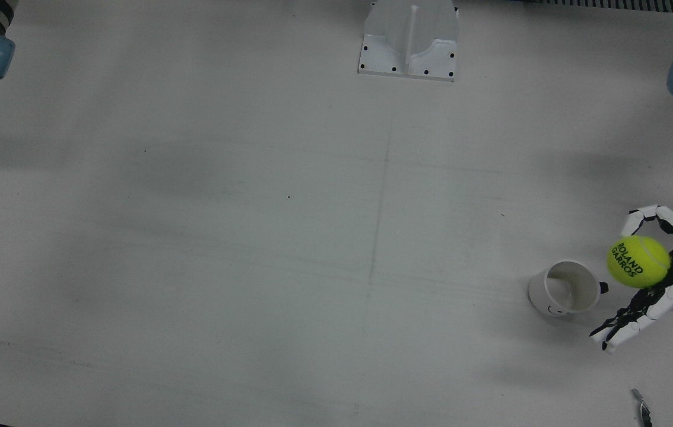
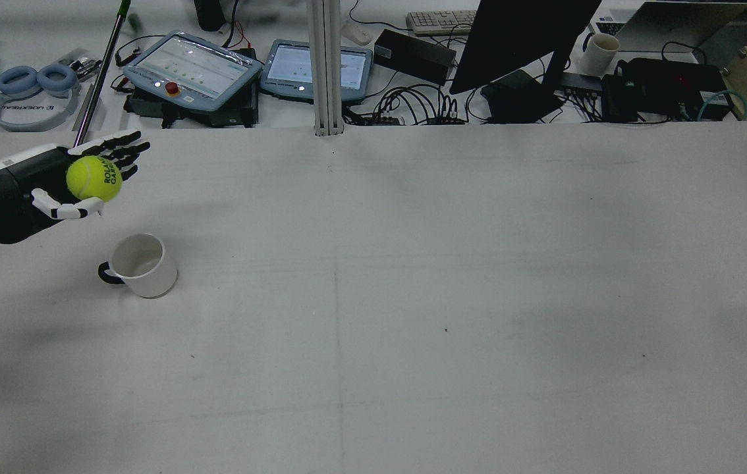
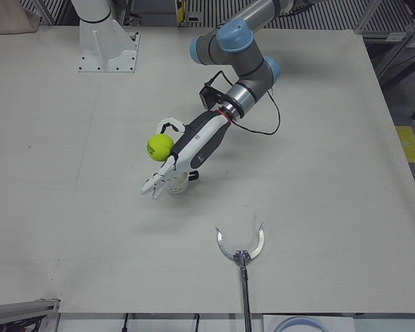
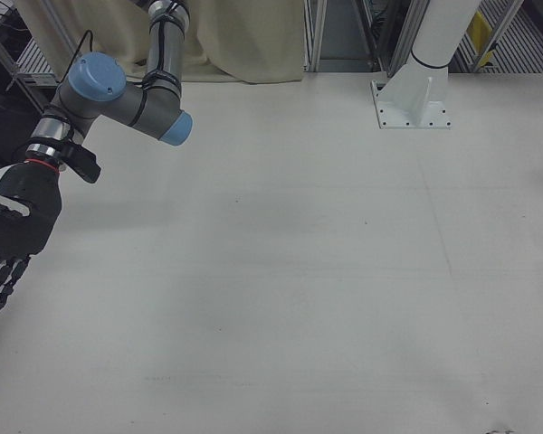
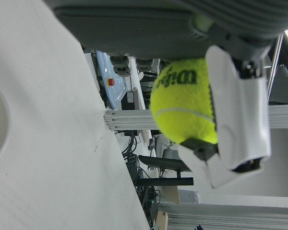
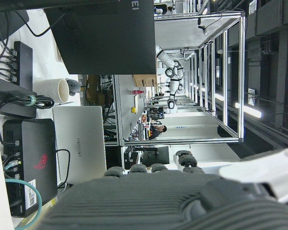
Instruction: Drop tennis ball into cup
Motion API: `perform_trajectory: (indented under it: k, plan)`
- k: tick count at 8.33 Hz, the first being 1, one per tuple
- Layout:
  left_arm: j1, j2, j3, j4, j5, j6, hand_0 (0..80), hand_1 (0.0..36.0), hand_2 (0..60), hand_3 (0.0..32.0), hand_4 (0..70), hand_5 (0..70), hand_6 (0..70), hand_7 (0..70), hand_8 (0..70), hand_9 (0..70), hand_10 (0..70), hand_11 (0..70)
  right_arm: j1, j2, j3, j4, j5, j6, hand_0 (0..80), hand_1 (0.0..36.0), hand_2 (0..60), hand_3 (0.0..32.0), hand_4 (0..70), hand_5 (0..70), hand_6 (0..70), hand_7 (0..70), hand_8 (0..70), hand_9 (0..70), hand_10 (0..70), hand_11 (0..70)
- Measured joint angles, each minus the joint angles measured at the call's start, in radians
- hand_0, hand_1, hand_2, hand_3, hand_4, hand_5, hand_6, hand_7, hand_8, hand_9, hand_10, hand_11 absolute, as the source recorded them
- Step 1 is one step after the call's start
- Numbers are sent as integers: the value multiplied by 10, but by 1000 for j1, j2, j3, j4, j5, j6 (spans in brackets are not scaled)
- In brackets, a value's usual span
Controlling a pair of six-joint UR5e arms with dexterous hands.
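The left robot hand (image 2: 51, 184) cradles the fuzzy yellow-green tennis ball (image 2: 93, 178) in curled fingers, raised over the white table (image 2: 413, 296). The white ceramic mug (image 2: 141, 264) stands empty at about five o'clock from the ball. Pickup is done; centring and release remain. The right robot hand (image 4: 9, 240) hangs idle, apparently spread.
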Motion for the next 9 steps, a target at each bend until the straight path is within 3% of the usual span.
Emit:
perform_trajectory:
  k: [1, 2, 5, 7, 8, 9]
  plan:
    - [1, 1, 0, -4, 2, 1, 539, 338, 406, 0, 0, 52, 7, 79, 0, 2, 0, 6, 0, 0, 0, 0, 0, 0, 0, 0, 0, 0, 0, 0, 0, 0, 0, 0, 0, 0]
    - [1, 1, 0, -7, 4, 1, 477, 278, 418, 0, 0, 24, 1, 80, 0, 2, 0, 0, 0, 0, -1, 0, 0, 0, 0, 0, 0, 0, 0, 0, 0, 0, 0, 0, 0, 0]
    - [1, 2, 0, -11, 8, 2, 480, 292, 451, 0, 0, 23, 0, 87, 0, 3, 0, 0, 0, 0, -1, 0, 0, 0, 0, 0, 0, 0, 0, 0, 0, 0, 0, 0, 0, 0]
    - [1, 0, -1, -12, 9, 1, 502, 323, 470, 0, 0, 36, 2, 104, 0, 6, 0, 0, 0, 0, 0, 0, 0, 0, 0, 0, 0, 0, 0, 0, 0, 0, 0, 0, 0, 0]
    - [-3, 1, -2, -9, 12, -1, 510, 320, 452, 0, 0, 50, 15, 110, 0, 8, 0, 3, 0, 0, 0, 0, 0, 0, 0, 0, 0, 0, 0, 0, 0, 0, 0, 0, 0, 0]
    - [-40, 1, -2, 5, 17, -2, 483, 284, 434, 0, 0, 38, 44, 98, 7, 6, 0, 0, 0, 0, 1, 0, 0, 0, 0, 0, 0, 0, 0, 0, 0, 0, 0, 0, 0, 0]
